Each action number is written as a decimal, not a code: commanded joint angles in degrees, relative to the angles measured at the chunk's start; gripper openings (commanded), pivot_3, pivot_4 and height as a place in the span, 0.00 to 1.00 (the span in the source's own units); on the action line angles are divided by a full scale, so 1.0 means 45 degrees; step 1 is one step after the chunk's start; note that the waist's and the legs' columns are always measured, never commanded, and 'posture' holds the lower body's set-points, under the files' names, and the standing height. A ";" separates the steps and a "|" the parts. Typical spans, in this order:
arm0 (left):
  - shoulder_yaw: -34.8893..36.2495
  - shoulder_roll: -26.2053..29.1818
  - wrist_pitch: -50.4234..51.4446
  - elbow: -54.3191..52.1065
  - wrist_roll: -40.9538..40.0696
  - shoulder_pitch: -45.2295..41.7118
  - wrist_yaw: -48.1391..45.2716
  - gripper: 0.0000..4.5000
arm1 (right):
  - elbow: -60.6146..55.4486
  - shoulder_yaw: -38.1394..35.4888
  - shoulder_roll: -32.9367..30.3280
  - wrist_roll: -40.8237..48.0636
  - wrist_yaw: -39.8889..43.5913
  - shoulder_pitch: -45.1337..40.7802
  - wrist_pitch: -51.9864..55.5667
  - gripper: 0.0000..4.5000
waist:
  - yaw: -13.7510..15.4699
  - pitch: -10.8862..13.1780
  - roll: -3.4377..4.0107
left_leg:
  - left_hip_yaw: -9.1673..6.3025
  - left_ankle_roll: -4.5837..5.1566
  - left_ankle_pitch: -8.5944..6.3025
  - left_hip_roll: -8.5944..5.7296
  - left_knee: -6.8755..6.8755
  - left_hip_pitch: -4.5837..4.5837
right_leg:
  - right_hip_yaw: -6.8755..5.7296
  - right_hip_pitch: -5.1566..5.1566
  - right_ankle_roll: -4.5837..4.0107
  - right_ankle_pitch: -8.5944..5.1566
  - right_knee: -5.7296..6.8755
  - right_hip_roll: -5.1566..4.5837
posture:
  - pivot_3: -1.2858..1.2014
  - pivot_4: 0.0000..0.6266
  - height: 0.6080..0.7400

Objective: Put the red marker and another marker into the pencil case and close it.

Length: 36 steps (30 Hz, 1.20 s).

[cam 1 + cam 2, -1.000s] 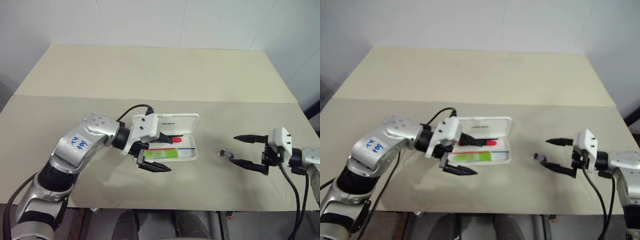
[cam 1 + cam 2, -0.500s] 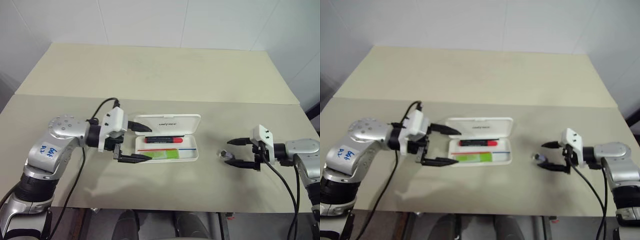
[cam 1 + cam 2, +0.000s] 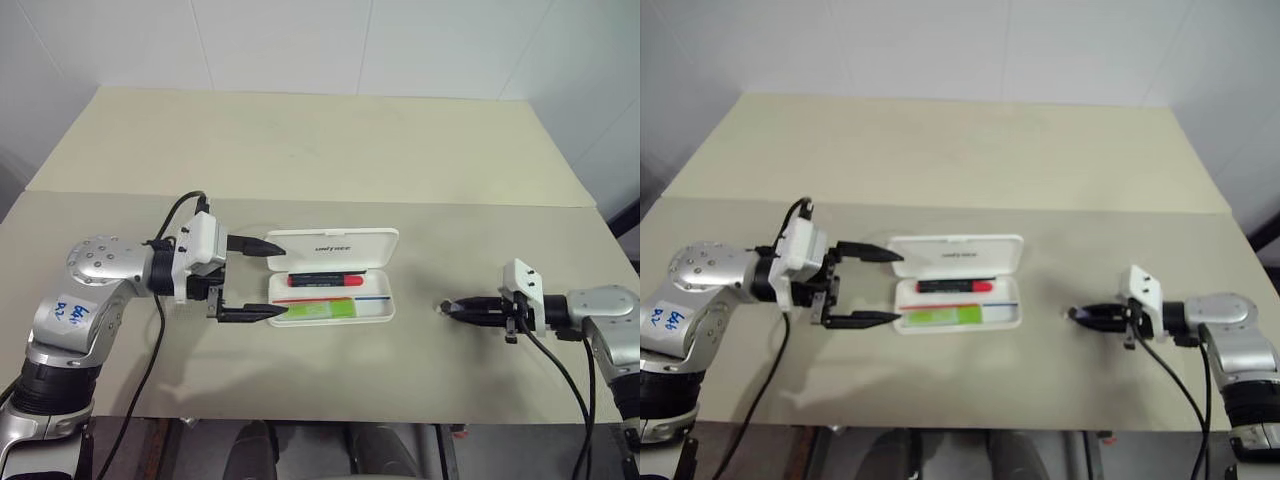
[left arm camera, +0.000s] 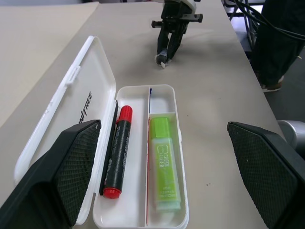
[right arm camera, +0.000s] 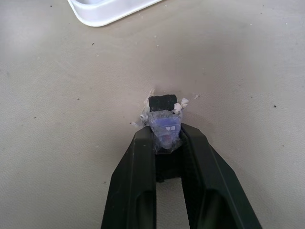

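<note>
The white pencil case (image 3: 335, 244) lies open at the table's middle, its lid folded back. Inside it, the red marker (image 3: 325, 281) lies in the far slot and the lime-green marker (image 3: 320, 311) in the near slot; the left wrist view shows the same red marker (image 4: 116, 152) and green marker (image 4: 164, 167). My left gripper (image 3: 283, 280) is open at the case's left end, one finger by the lid and one by the tray's front. Off to the right, my right gripper (image 5: 167, 132) is shut on a small dark grey object (image 5: 162, 102) resting on the table.
The tan table (image 3: 300, 150) stretches far behind the case, with a seam across it. A stretch of bare table separates the case from my right gripper (image 3: 452, 307). The table's front edge runs close below both arms.
My left gripper has drawn back to the left, off the case's tray. My right gripper has sunk a little and shut its fingers on the small dark grey object.
</note>
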 commanded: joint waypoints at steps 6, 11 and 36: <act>0.0839 -0.0508 -0.1179 0.0525 -0.0769 0.0570 -0.0154 1.00 | -0.2764 -0.0599 -0.0395 0.0530 -0.0605 -0.0299 0.0832 0.08 | -0.0025 0.0003 0.0004 | -0.0001 0.0000 0.0000 0.0005 -0.0002 0.0004 | -0.0002 -0.0001 0.0000 0.0000 0.0005 0.0003 | 0.52 0.24 1.00; 0.1012 -0.0485 -0.1809 0.1071 -0.0696 0.0942 -0.0473 1.00 | -0.4137 -0.0190 -0.0196 0.0649 -0.0858 -0.0840 0.1668 0.08 | -0.0012 0.0007 0.0009 | 0.0002 -0.0007 -0.0004 0.0006 -0.0009 0.0002 | -0.0001 -0.0008 -0.0005 -0.0003 0.0000 -0.0001 | 0.52 0.24 1.00; 0.2124 -0.0214 -0.1729 0.0979 -0.1626 0.2741 -0.0603 1.00 | -0.5924 0.3427 0.1196 -0.1019 -0.1371 -0.2298 0.2739 0.46 | 0.0013 0.0007 0.0009 | 0.0030 -0.0017 -0.0009 0.0016 -0.0146 -0.0072 | -0.0010 -0.0176 -0.0068 -0.0040 0.0029 0.0001 | 0.52 0.24 1.00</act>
